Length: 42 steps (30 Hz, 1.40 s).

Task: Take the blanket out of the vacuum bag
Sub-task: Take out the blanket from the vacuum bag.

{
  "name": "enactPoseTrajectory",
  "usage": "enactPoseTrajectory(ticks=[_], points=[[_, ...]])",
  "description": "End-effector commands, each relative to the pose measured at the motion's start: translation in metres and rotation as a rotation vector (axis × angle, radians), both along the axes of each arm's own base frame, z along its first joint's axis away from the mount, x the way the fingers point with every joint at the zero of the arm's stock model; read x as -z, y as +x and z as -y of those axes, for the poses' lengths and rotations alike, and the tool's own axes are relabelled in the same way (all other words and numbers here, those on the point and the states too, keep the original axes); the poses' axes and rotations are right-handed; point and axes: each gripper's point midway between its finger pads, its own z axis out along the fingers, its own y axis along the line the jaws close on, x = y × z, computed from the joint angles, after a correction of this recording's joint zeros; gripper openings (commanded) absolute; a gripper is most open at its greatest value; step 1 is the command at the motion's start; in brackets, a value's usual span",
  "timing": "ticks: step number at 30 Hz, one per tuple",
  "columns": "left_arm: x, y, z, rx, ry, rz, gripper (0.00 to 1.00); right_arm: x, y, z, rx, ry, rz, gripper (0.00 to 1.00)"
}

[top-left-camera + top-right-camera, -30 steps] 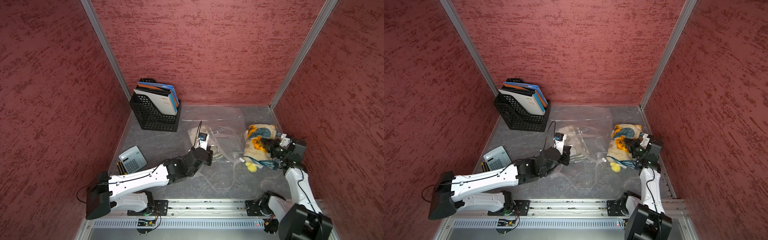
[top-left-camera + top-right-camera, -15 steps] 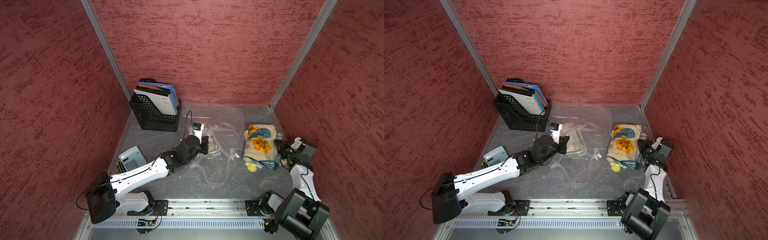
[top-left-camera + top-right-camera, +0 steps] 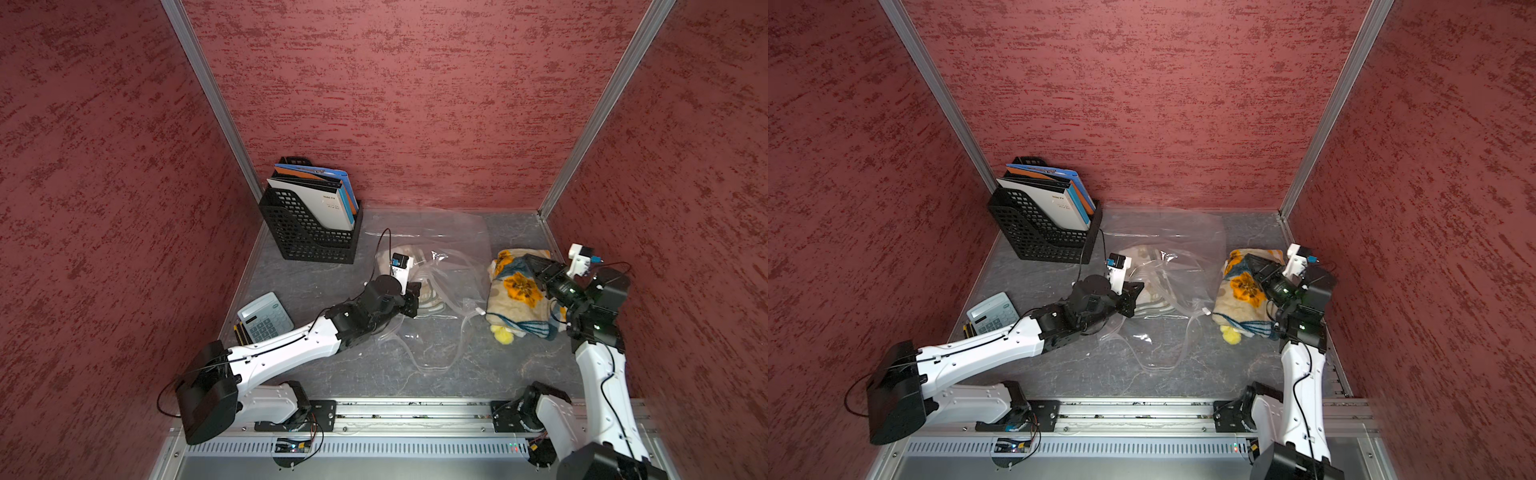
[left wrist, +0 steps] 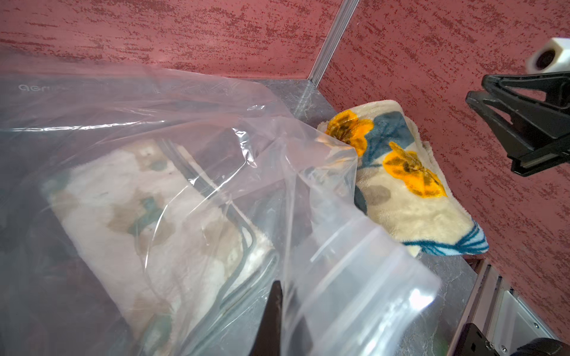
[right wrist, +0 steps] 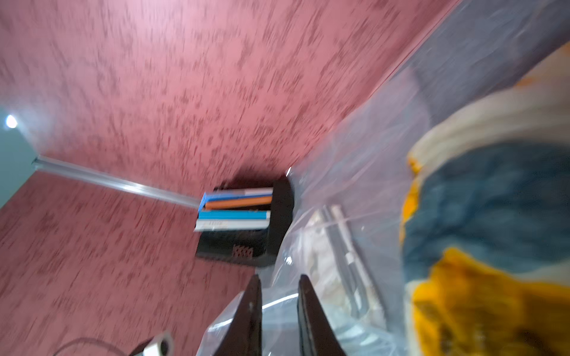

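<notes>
Red-walled booth; vacuum bag [image 4: 154,101] bears faint, partly legible print [image 4: 40,87].

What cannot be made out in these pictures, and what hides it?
Folded fabric inside the vacuum bag: pattern hazed by plastic, left wrist view.
Magazine file labels: motion-blurred, right wrist view.
Calculator keys: too small, both top views.
Yellow fluffy object: mostly under the floral blanket, both top views.
</notes>
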Motion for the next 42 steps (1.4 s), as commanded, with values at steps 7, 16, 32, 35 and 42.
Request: enactPoseTrajectory(ticks=[7,16,32,35,42], points=[[0.004,0.014,0.004,-0.01,-0.009,-0.06,0.0,-0.01,-0.046,-0.103,-0.233,0.071,0.031,0.13],[0.004,0.02,-0.001,-0.064,0.009,-0.075,0.0,0.047,-0.068,-0.216,-0.392,0.035,-0.039,0.1],[-0.001,0.012,-0.007,-0.064,-0.024,-0.059,0.0,0.123,-0.037,-0.222,-0.154,0.013,-0.176,0.32],[-0.002,0.011,-0.008,-0.065,-0.026,-0.054,0.0,0.137,-0.031,-0.23,-0.153,0.032,-0.205,0.37],[-0.004,0.008,-0.005,-0.049,-0.04,-0.054,0.0,0.164,-0.02,-0.232,-0.086,0.066,-0.277,0.55]])
